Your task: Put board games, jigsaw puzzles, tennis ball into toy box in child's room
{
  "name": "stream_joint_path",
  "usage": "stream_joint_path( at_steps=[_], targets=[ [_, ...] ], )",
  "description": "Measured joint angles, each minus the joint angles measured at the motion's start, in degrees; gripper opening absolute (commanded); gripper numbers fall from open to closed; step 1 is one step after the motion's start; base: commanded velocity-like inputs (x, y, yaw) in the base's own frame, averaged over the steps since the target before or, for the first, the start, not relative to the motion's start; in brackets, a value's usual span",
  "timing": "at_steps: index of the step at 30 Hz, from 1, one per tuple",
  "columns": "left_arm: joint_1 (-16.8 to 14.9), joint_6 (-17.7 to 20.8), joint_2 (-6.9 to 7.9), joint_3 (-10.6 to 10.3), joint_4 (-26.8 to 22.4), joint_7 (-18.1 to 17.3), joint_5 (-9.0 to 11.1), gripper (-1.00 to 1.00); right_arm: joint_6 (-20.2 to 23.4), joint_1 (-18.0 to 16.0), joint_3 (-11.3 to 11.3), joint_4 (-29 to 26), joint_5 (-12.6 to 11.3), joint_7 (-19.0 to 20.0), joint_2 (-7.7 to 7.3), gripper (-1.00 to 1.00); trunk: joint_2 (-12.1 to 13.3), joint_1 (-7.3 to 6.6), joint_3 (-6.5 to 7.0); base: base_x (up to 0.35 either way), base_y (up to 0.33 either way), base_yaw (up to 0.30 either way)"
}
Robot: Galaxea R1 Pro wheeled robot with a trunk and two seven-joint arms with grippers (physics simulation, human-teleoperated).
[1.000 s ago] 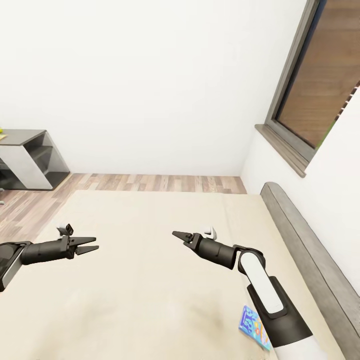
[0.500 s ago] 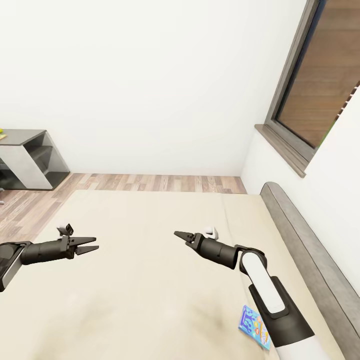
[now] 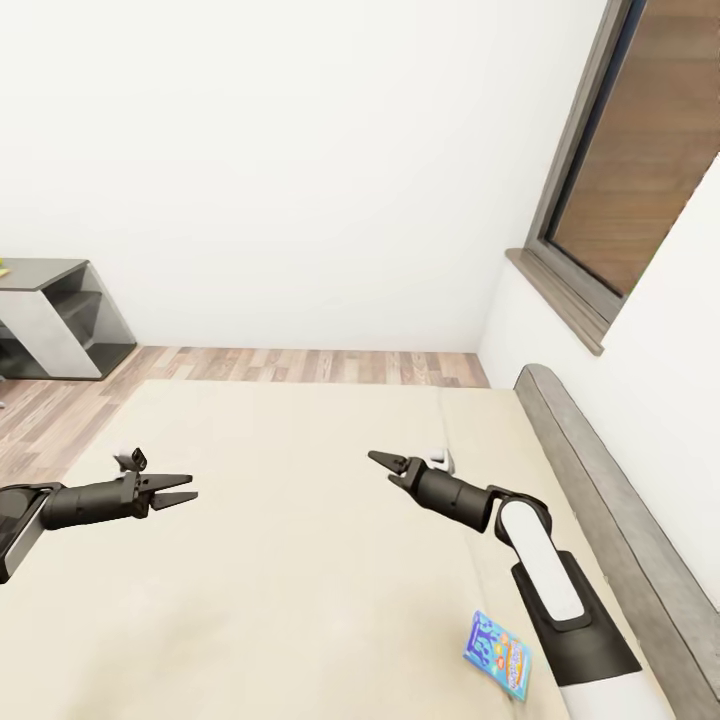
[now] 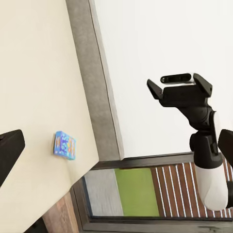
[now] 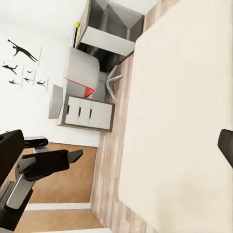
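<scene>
Beige mattress of the bed point(image 3: 300, 560) lies under both arms in the head view. The left gripper point(image 3: 180, 491) hovers above it with its two fingers spread apart and nothing between them. The right gripper point(image 3: 385, 462) also hangs over the mattress; its tips look close together in the head view, but the left wrist view shows them spread wide apart, and nothing is held.

One small blue board game point(image 3: 497, 654) lies flat on the mattress, back behind the right gripper beside that arm's white forearm, and near the grey headboard point(image 3: 600, 520). From the left wrist the same box point(image 4: 64, 144) sits close to the headboard's edge, with the right gripper point(image 4: 180, 87) seen against the white wall.

Well beyond the left gripper, across a strip of wood floor point(image 3: 300, 365), stands the dark grey end section of the table point(image 3: 50, 310). The right wrist view shows its white drawers point(image 5: 87, 114), and a tiny yellow-green tennis ball point(image 5: 76, 24) on top. A window point(image 3: 640, 170) sits above the headboard.
</scene>
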Motion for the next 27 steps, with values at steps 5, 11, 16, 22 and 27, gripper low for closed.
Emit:
stream_joint_path(
  at_steps=[5, 11, 16, 22, 27],
  targets=[
    [0.0, 0.0, 0.00, 0.0, 0.0, 0.0, 0.0, 1.00, 0.0, 0.0, -0.5, 0.0, 0.0, 0.0, -0.01, 1.00, 0.0, 0.00, 0.00, 0.000, -0.021, 0.000],
    [0.0, 0.0, 0.00, 0.0, 0.0, 0.0, 0.0, 1.00, -0.1, 0.0, -0.6, 0.0, 0.0, 0.0, -0.01, 1.00, 0.0, 0.00, 0.00, 0.000, -0.006, 0.000],
    [0.0, 0.0, 0.00, 0.0, 0.0, 0.0, 0.0, 1.00, -0.2, 0.0, -0.6, 0.0, 0.1, -0.3, -0.01, 1.00, 0.0, 0.00, 0.00, 0.000, -0.052, 0.000],
    [0.0, 0.0, 0.00, 0.0, 0.0, 0.0, 0.0, 1.00, -0.3, 0.0, -0.6, 0.1, 0.8, -1.3, 0.03, 1.00, 0.0, 0.00, 0.00, 0.000, -0.142, 0.000],
    [0.0, 0.0, 0.01, 0.1, 0.0, 0.0, 0.0, 1.00, -0.2, 0.0, -0.7, 0.2, 3.7, -5.8, 0.06, 1.00, 0.0, 0.00, 0.00, 0.000, -0.048, 0.000]
  ],
)
